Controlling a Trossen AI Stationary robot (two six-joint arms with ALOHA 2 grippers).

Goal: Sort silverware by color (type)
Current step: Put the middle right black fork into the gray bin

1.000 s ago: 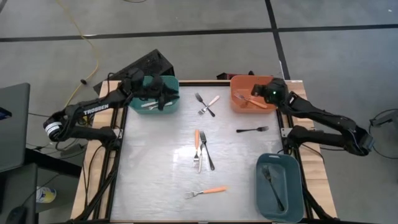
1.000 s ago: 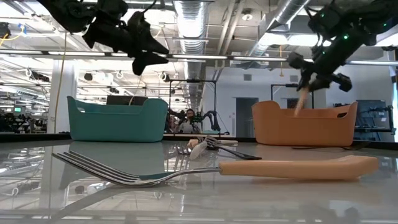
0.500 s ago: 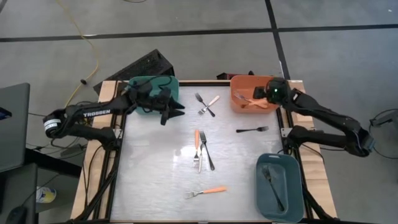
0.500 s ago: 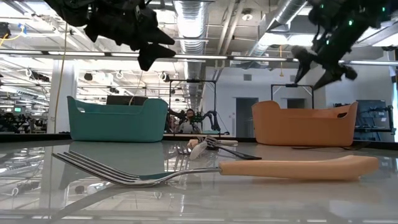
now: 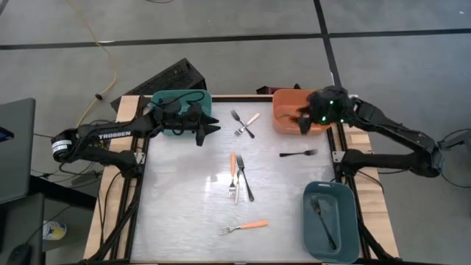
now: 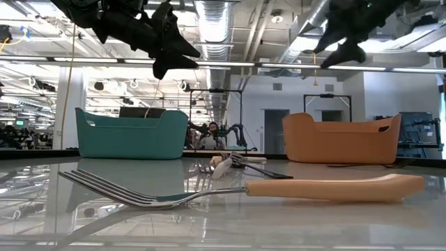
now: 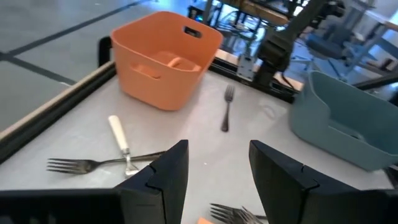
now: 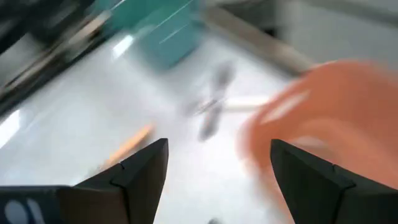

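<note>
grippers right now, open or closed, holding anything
Left gripper: open, empty, above the table beside the teal bin.
Right gripper: open, empty, at the orange bin.

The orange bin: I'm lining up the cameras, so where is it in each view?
High: orange bin at the far right corner, under the right gripper.
Low: right of centre.
Left wrist: upper left.
Right wrist: blurred, right side.
Shared landmark: the crossed forks beside it.
</note>
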